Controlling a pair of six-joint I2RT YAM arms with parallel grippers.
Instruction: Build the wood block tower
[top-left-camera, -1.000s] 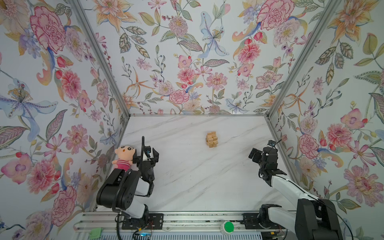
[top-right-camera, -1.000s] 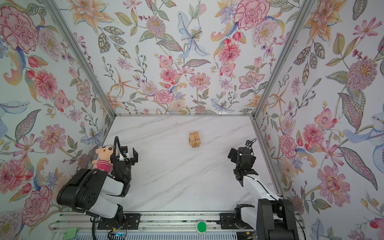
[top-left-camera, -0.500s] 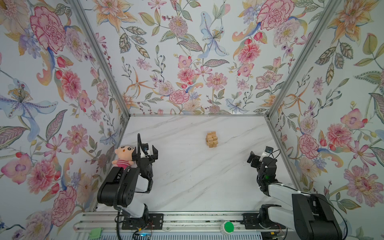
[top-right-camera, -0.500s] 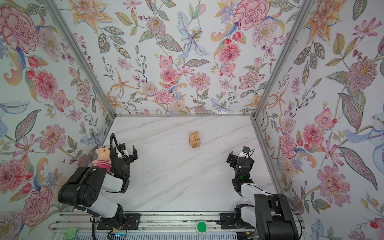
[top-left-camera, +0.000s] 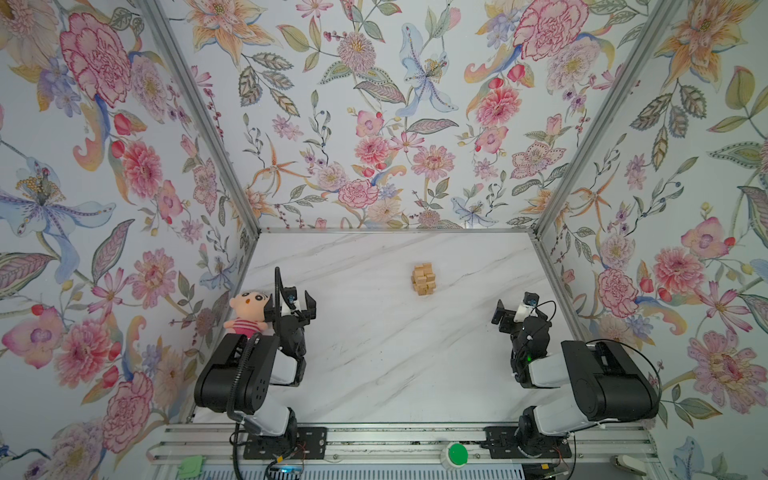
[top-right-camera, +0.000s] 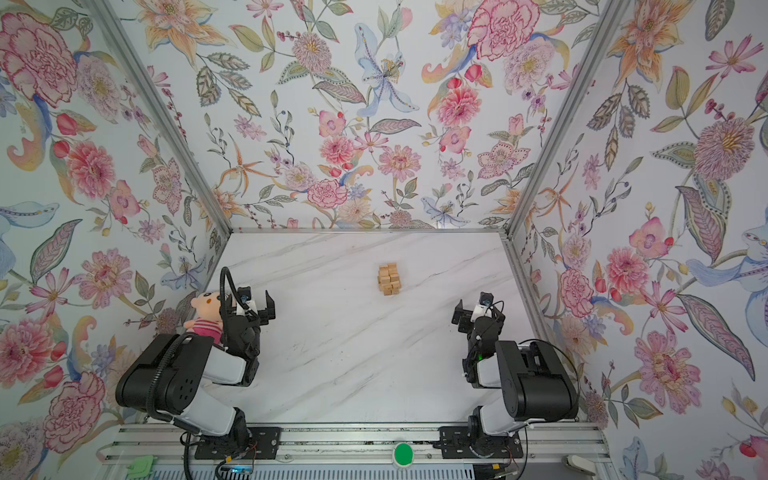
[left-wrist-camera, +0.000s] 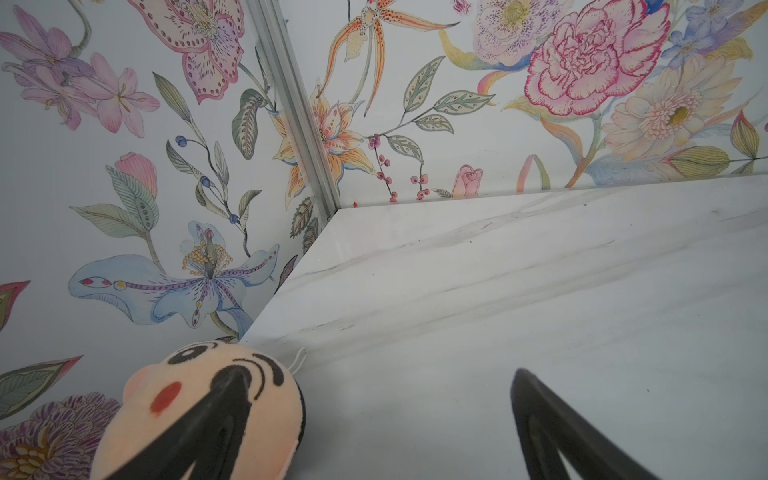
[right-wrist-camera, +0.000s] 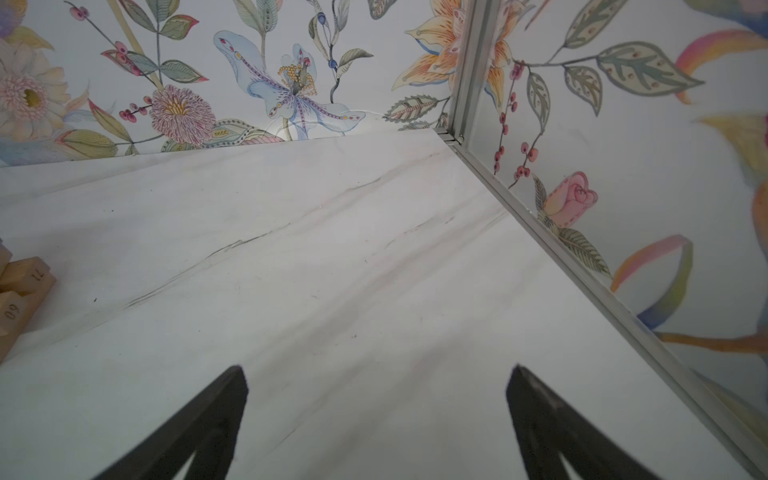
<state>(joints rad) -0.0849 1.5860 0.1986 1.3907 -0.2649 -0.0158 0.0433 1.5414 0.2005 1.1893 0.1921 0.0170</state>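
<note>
Wood block tower (top-left-camera: 424, 279), a compact crisscrossed stack of light-tan wooden bars, stands toward the back of the white marble bench (top-left-camera: 374, 357). Left claw (top-left-camera: 291, 305) and right claw (top-left-camera: 519, 312) sit well apart from it, wide open, empty. Any careless nudge could topple it.

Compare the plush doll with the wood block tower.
The plush doll is soft, peach and pink-striped; the tower is tan, hard-edged bars crisscrossed. The doll sits at the left wall beside the left claw; the tower stands mid-table, alone. Both rest on the marble table, ungripped.
</note>
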